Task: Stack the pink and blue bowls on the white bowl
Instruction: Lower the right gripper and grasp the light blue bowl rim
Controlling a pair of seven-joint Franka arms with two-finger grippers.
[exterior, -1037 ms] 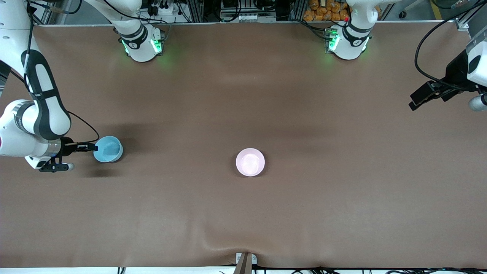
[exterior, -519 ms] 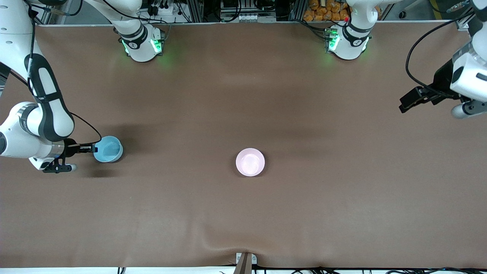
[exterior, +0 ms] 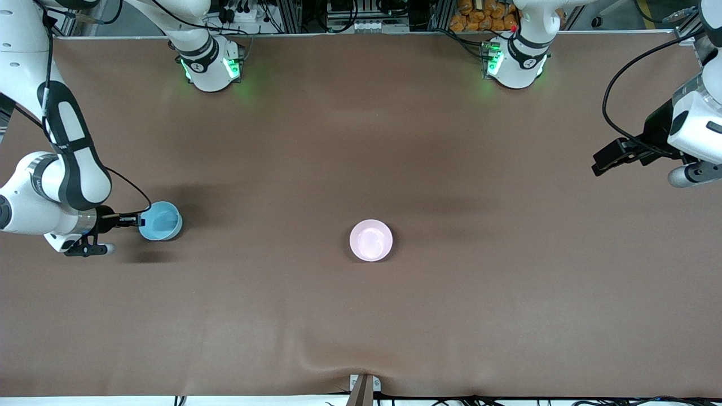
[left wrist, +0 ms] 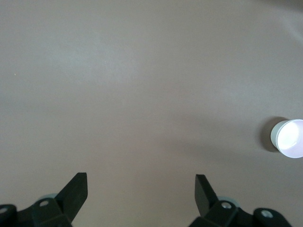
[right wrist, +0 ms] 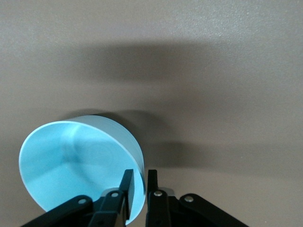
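Note:
The light blue bowl (exterior: 162, 220) is at the right arm's end of the table. My right gripper (exterior: 139, 219) is closing on its rim, with one finger inside the bowl (right wrist: 80, 163) and one outside, as the right wrist view shows at the gripper (right wrist: 139, 173). The bowl rests on the table. The pale pink bowl (exterior: 370, 240) stands upright at the table's middle and also shows in the left wrist view (left wrist: 289, 137). No separate white bowl shows. My left gripper (exterior: 597, 168) is open and empty (left wrist: 140, 178), in the air over the left arm's end of the table.
The brown table cover (exterior: 361, 141) is bare apart from the two bowls. A small bracket (exterior: 364, 386) sits at the table edge nearest the front camera. The arm bases (exterior: 211, 62) stand along the edge farthest from that camera.
My left gripper has moved a little toward the table's middle. My right gripper and the blue bowl have barely shifted. The pink bowl has not moved.

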